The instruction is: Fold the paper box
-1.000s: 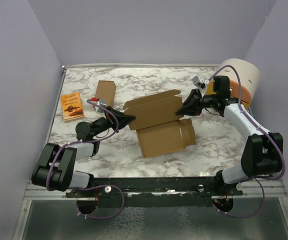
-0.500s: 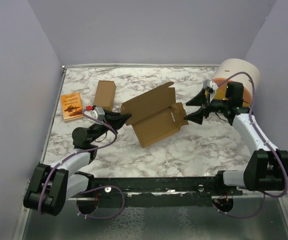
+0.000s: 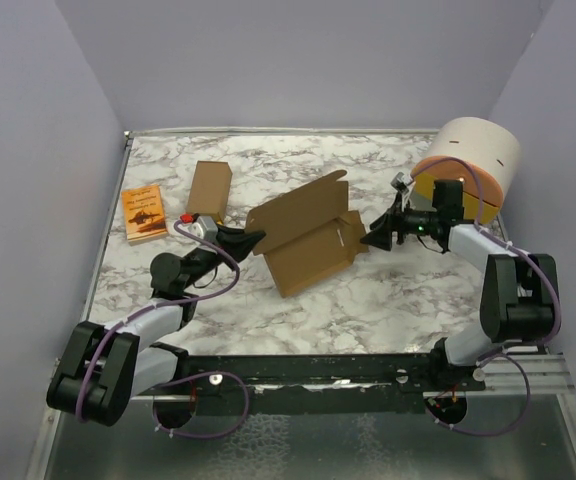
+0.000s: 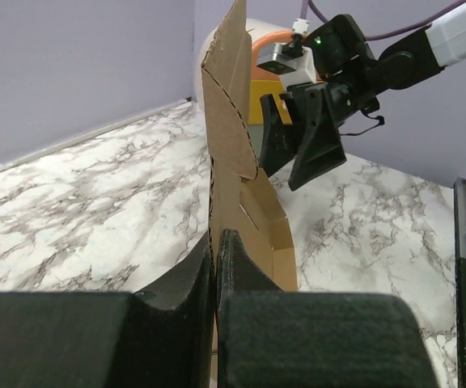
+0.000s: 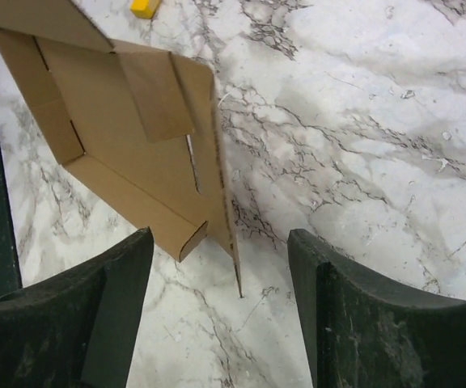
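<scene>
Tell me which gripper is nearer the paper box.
Left. The left gripper is shut on the paper box's left edge; the right gripper is open beside its right edge, gripping nothing.

This is a robotics lab test cell. Plain lilac walls (image 3: 298, 60) close in a marble-patterned bench (image 3: 418, 300) at 9, 12 and 3 o'clock. At 6 o'clock a dark metal rail (image 3: 308, 368) carries two bolted robot arms, the left arm (image 3: 143, 318) and the right arm (image 3: 473, 240). A few props are in view: the paper box (image 3: 308, 235), held up at the centre, and a small orange booklet (image 3: 145, 213) on the bench at 10 o'clock.
</scene>
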Available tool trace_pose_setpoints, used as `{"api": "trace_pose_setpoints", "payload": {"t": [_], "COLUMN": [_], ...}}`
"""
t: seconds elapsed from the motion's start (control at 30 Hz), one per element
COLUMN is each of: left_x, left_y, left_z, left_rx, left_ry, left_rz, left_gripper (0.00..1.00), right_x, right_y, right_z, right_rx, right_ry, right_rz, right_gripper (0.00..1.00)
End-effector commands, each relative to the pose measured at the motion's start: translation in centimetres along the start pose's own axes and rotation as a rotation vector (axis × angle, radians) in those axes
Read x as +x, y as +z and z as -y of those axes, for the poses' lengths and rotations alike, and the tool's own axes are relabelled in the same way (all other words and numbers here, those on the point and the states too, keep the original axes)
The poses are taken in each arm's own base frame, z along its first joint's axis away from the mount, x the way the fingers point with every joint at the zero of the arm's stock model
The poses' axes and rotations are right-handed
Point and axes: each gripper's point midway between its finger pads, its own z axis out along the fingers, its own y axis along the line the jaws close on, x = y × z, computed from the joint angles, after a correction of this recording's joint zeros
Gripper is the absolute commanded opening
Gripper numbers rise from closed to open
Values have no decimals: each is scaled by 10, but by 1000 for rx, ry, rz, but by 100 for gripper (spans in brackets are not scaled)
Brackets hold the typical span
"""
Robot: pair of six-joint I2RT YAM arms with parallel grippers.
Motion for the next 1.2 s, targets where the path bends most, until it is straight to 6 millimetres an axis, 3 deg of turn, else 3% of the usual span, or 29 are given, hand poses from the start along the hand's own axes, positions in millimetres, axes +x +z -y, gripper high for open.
{"api": "trace_pose_setpoints", "payload": {"t": [0.0, 0.1, 0.27, 0.57, 0.83, 1.17], "left_x": [-5, -5, -6, -5, 1, 18], "left_y": [2, 2, 3, 4, 21, 33], "left_z": [-1, -1, 0, 2, 7, 2], "left_rx": [-4, -5, 2, 5, -7, -58], "left_ry": [27, 29, 26, 23, 82, 94], "left_rz": [21, 20, 20, 12, -59, -117], "left_gripper": [0, 0, 0, 0, 0, 0], "right_x": [-15, -14, -12, -21, -63, -48], "right_y": [8, 10, 19, 18, 15, 37], "right_z": [17, 12, 8, 5, -10, 2], "right_rx": [39, 8, -8, -4, 90, 276], "right_ry": [-11, -10, -27, -67, -182, -196], "right_rz": [10, 12, -5, -1, 59, 12], "right_gripper": [61, 48, 39, 3, 1, 1]}}
